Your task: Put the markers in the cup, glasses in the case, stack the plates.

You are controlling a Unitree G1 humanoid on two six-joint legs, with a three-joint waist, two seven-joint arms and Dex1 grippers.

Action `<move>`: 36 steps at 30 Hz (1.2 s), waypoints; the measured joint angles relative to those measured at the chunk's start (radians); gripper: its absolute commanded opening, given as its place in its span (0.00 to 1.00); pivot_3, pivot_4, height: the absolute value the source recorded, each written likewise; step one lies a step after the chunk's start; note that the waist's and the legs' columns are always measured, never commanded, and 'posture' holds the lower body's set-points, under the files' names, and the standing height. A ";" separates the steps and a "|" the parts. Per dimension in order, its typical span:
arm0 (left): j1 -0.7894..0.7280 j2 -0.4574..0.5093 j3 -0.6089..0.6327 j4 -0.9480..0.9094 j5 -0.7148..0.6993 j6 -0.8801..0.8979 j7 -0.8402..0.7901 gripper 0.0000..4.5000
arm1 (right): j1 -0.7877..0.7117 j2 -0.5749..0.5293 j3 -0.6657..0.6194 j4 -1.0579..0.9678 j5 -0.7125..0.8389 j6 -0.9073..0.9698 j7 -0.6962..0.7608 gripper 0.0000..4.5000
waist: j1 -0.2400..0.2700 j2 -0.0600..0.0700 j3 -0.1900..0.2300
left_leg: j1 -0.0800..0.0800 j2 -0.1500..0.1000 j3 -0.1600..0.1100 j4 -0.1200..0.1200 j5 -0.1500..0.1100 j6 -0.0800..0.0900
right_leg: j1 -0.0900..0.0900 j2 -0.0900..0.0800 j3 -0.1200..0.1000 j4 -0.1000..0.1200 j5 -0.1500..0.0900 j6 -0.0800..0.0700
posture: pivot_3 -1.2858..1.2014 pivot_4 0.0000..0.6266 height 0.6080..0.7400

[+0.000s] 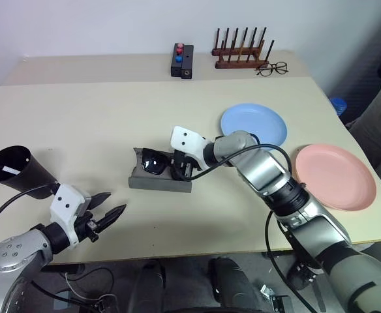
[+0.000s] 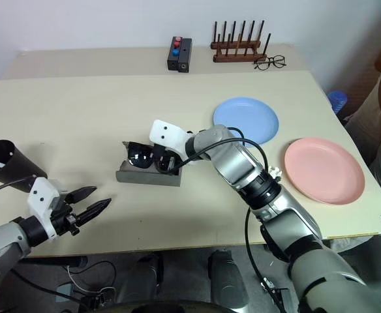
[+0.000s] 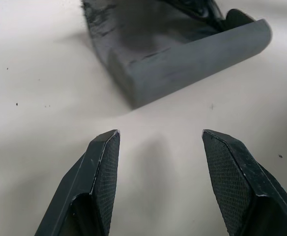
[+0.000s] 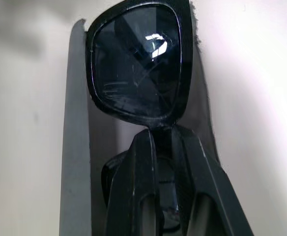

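The sunglasses (image 4: pixel 136 64) sat over the open grey case (image 1: pixel 159 182), pinched at the bridge by the right gripper (image 1: pixel 179 167). They looked light, stiff and slick, so the bridge seemed the safest hold. The left gripper (image 1: pixel 107 216) hovered with fingers apart, holding nothing.

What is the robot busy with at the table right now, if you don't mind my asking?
The right claw is shut on the black sunglasses, holding them at the open grey case mid-table. The left claw is open and holds nothing, near the black cup. The blue plate and pink plate lie side by side, not yet stacked.
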 measured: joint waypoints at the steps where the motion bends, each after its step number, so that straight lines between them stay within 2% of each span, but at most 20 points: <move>1: -0.007 0.000 -0.001 0.001 0.000 0.000 -0.001 0.61 | 0.003 -0.011 0.004 -0.011 -0.002 -0.001 0.004 0.00 | 0.000 0.000 0.000 | 0.000 0.000 0.000 0.000 0.000 0.000 | 0.000 0.000 0.000 0.000 0.000 0.000 | 0.52 0.24 1.00; 6: -0.039 0.000 -0.016 0.013 0.002 0.003 -0.004 0.61 | 0.004 -0.018 0.012 -0.028 -0.010 0.004 0.012 0.00 | -0.004 0.000 0.000 | 0.000 0.000 0.000 0.000 0.000 0.000 | 0.000 0.000 0.000 0.000 0.000 0.000 | 0.52 0.24 1.00; 9: -0.048 0.001 -0.029 0.014 0.002 0.005 -0.004 0.61 | 0.004 -0.014 0.017 -0.023 -0.020 -0.001 0.013 0.28 | -0.005 0.000 0.000 | 0.000 0.000 0.000 0.000 0.000 0.000 | 0.000 0.000 0.000 0.000 0.000 0.000 | 0.52 0.24 1.00; 11: -0.050 0.001 -0.031 0.014 0.002 0.005 -0.004 0.61 | 0.004 -0.011 0.021 -0.018 -0.021 -0.003 0.013 0.50 | -0.007 0.000 0.000 | 0.000 0.000 0.000 0.000 0.000 0.000 | 0.000 0.000 0.000 0.000 0.000 0.000 | 0.52 0.24 1.00; 18: -0.049 0.000 -0.031 0.014 0.001 0.007 -0.001 0.61 | 0.004 -0.004 0.011 -0.018 -0.019 -0.011 0.008 0.50 | -0.011 0.000 0.000 | 0.000 0.000 0.000 0.000 0.000 0.000 | 0.000 0.000 0.000 0.000 0.000 0.000 | 0.52 0.24 1.00; 24: -0.051 0.000 -0.031 0.014 0.001 0.009 0.008 0.61 | 0.001 0.016 -0.050 -0.018 0.002 -0.014 -0.004 0.50 | -0.012 0.000 0.000 | 0.000 0.000 0.000 0.000 0.000 0.000 | 0.000 0.000 0.000 0.000 0.000 0.000 | 0.52 0.24 1.00; 27: -0.052 0.000 -0.031 0.014 -0.002 0.019 0.010 0.61 | 0.002 0.017 -0.053 -0.017 0.002 -0.038 -0.008 0.30 | -0.012 0.000 0.000 | 0.000 0.000 0.000 0.000 0.000 0.000 | 0.000 0.000 0.000 0.000 0.000 0.000 | 0.52 0.24 1.00; 29: -0.056 -0.001 -0.031 0.014 -0.005 0.024 0.011 0.61 | 0.002 0.017 -0.058 -0.015 0.002 -0.053 -0.011 0.08 | -0.011 0.000 0.000 | 0.000 0.000 0.000 0.000 0.000 0.000 | 0.000 0.000 0.000 0.000 0.000 0.000 | 0.52 0.24 1.00; 30: -0.062 -0.003 -0.031 0.014 -0.008 0.026 0.013 0.61 | 0.002 0.017 -0.065 -0.009 0.002 -0.058 -0.014 0.01 | -0.011 0.000 0.000 | 0.000 0.000 0.000 0.000 0.000 0.000 | 0.000 0.000 0.000 0.000 0.000 0.000 | 0.52 0.24 1.00; 36: -0.080 -0.008 -0.024 0.014 -0.039 0.034 0.020 0.61 | -0.014 0.017 -0.127 0.087 -0.002 -0.138 -0.051 0.01 | -0.012 0.000 0.000 | 0.000 0.000 0.000 0.000 0.000 0.000 | 0.000 0.000 0.000 0.000 0.000 0.000 | 0.52 0.24 1.00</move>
